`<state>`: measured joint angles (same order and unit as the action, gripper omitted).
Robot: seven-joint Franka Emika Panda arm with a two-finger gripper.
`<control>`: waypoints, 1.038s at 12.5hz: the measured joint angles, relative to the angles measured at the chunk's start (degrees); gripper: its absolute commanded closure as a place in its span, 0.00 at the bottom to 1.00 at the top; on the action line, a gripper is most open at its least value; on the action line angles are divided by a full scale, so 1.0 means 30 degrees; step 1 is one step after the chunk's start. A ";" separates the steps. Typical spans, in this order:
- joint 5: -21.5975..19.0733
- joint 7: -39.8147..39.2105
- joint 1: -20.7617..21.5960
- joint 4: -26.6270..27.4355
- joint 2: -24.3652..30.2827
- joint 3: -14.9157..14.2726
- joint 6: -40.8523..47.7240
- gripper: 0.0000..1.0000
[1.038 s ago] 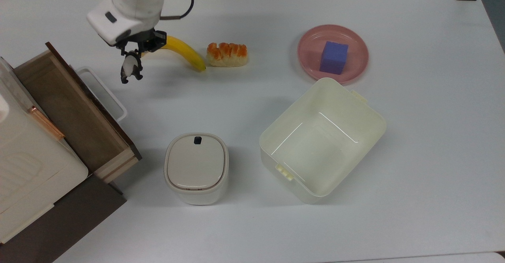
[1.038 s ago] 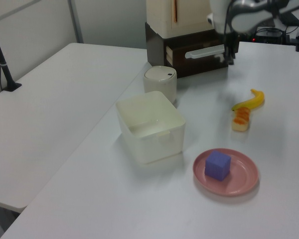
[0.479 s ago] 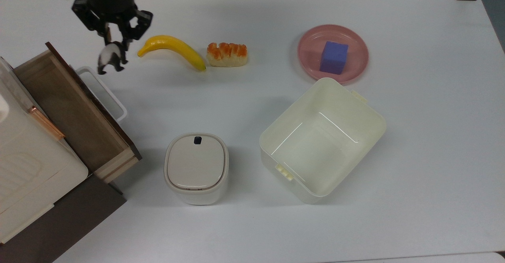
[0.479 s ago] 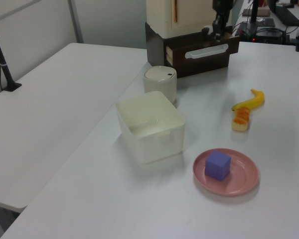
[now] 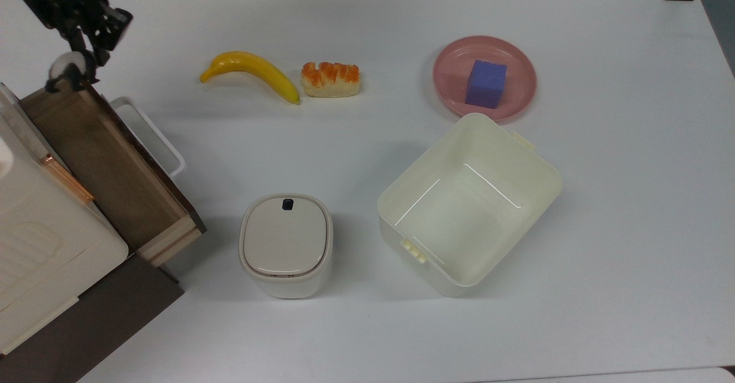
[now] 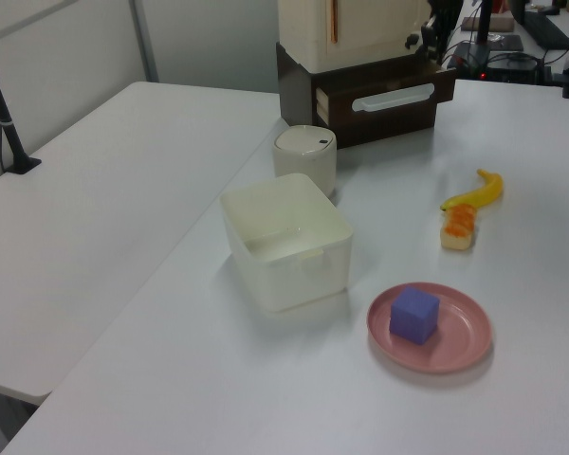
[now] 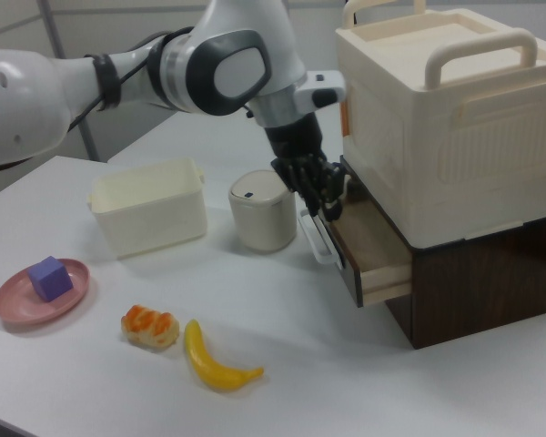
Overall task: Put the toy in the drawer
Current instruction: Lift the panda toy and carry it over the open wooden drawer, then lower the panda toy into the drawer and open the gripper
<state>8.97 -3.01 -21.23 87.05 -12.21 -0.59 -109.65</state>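
Top view's upper left: my gripper (image 5: 73,64) clamps the toy (image 5: 64,68) at the open drawer (image 5: 86,142) corner; next I carry it inward, then release.

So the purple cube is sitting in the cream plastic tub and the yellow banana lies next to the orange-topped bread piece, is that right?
Not quite. The purple cube sits on the round pink plate, beside the cream plastic tub, which holds nothing, as the top view shows. The yellow banana does lie next to the orange-topped bread piece.
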 measured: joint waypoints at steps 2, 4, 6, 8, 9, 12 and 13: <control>-0.0546 0.0086 -0.0371 -0.0621 -0.0497 -0.0121 -0.0491 1.00; -0.0570 0.1699 -0.0419 -0.0788 -0.1129 -0.0282 -0.2097 1.00; -0.0617 0.3381 -0.0391 -0.1036 -0.1607 -0.0335 -0.2355 1.00; -0.0617 0.4229 -0.0346 -0.1099 -0.1732 -0.0316 -0.2528 1.00; -0.0617 0.4451 -0.0342 -0.1095 -0.1814 -0.0309 -0.2617 1.00; -0.0575 0.4537 -0.0343 -0.1087 -0.2409 -0.0312 -0.3708 0.90; -0.0502 0.4536 -0.0344 -0.1088 -0.2498 -0.0315 -0.3882 0.53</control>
<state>7.47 10.60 -22.26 83.79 -19.70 -1.54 -121.30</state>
